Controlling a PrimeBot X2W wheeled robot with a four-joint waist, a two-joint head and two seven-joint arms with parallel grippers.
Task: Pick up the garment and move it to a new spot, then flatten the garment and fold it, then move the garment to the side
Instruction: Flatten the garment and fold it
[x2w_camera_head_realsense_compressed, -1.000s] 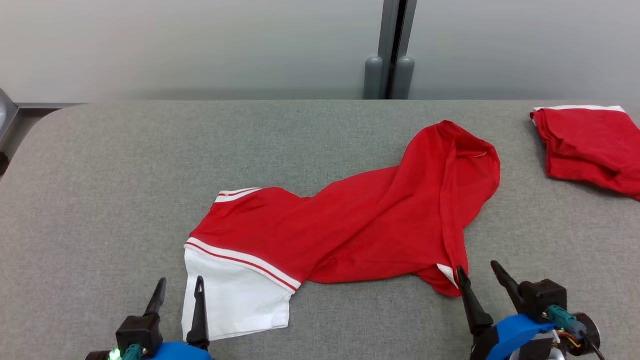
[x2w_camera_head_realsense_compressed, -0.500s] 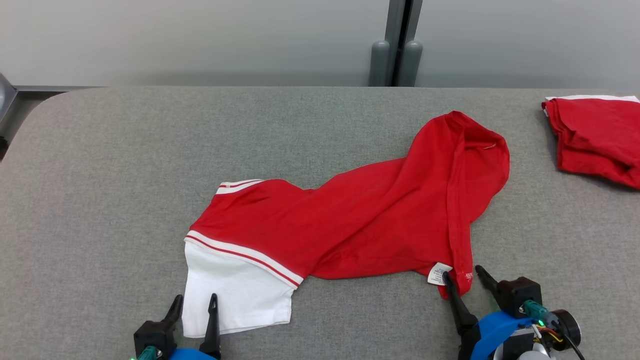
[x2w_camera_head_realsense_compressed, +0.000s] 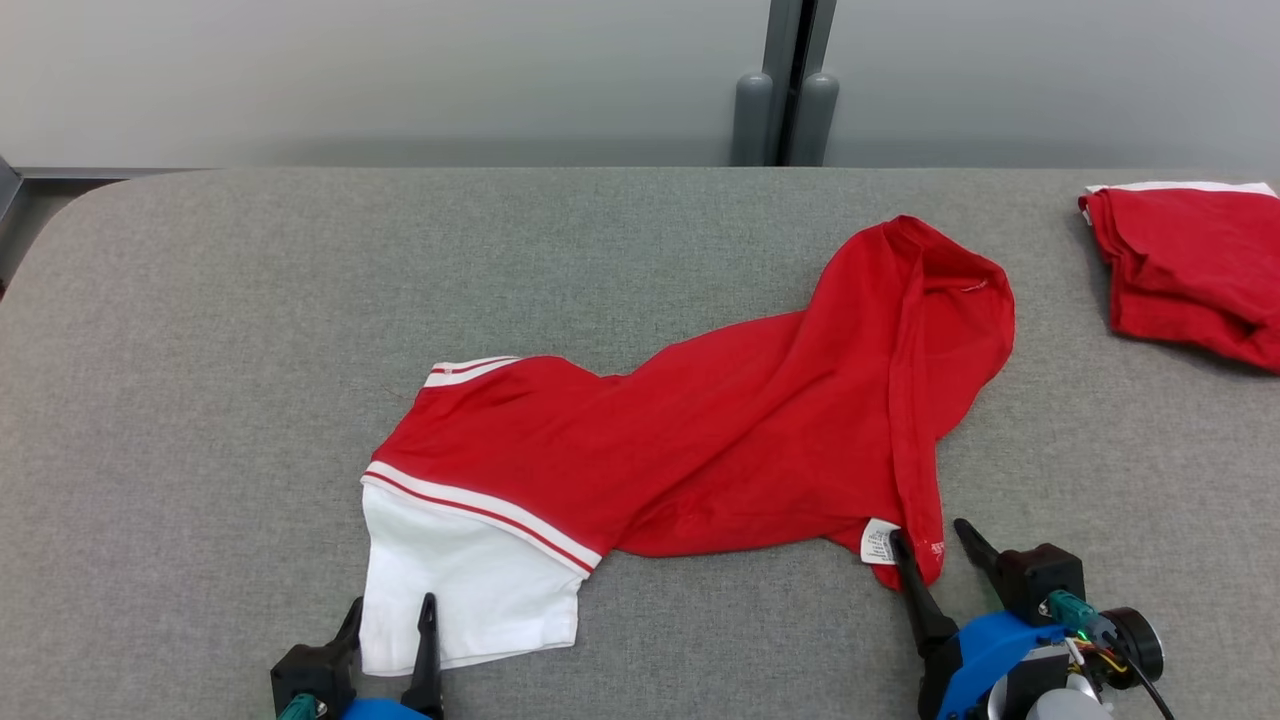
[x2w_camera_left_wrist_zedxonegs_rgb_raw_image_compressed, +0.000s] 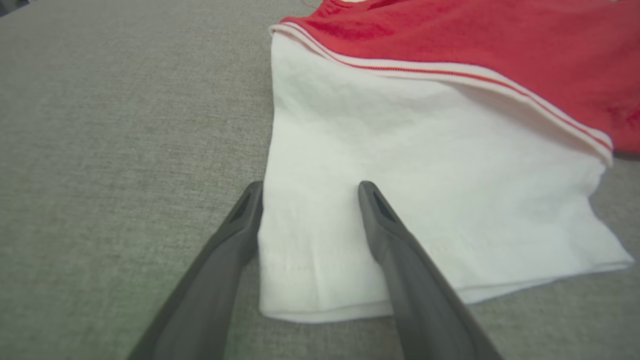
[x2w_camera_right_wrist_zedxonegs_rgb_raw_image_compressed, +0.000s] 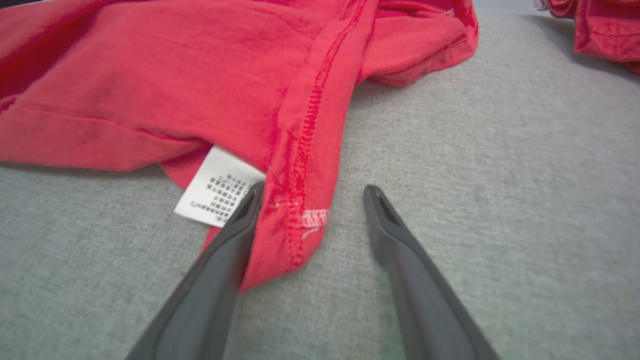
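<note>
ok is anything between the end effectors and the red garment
Nothing visible. The open left end effector straddles the garment at its white corner, the open right end effector at its red hem beside the label.

Brightly, evenly lit from above, with only soft thin shadows under garment (x2w_camera_head_realsense_compressed: 740, 440) folds. Crisp in head view; softer in wrist views, blurring near fingers (x2w_camera_left_wrist_zedxonegs_rgb_raw_image_compressed: 400, 260) and stretching toward edges.

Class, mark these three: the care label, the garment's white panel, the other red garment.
care label (x2w_camera_right_wrist_zedxonegs_rgb_raw_image_compressed: 215, 187), right wrist view, printed face.
white panel (x2w_camera_left_wrist_zedxonegs_rgb_raw_image_compressed: 425, 160), left wrist view, middle.
other red garment (x2w_camera_head_realsense_compressed: 1190, 265), head view, top layer.
</note>
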